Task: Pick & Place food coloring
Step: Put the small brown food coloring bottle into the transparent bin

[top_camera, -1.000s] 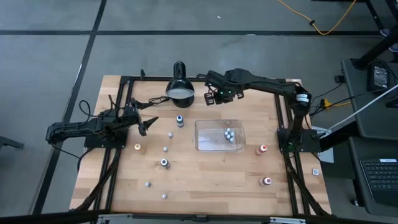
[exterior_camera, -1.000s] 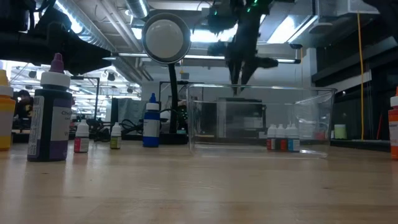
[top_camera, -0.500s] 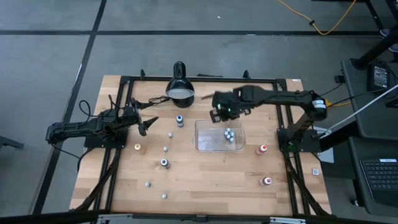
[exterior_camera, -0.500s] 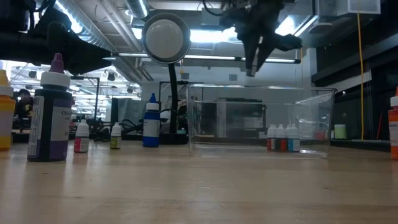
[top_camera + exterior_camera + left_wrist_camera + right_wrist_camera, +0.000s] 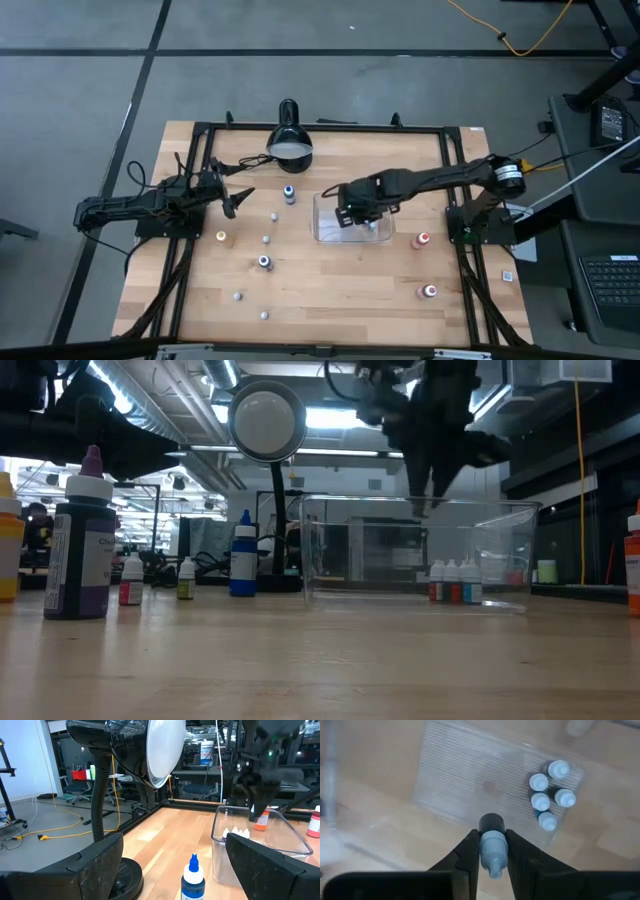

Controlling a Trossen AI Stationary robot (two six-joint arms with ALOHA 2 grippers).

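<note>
Grey-capped bottle in right pincer above tray

Overhead, table-level, two wrist cameras

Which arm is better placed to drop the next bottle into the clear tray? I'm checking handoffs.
The right. Its gripper hangs over the tray, fingers shut on a small bottle. The left gripper waits open beyond the tray's edge, holding nothing.

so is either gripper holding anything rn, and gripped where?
Right gripper pinches a small bottle at its cap, over the clear tray. Left gripper is empty.
</note>
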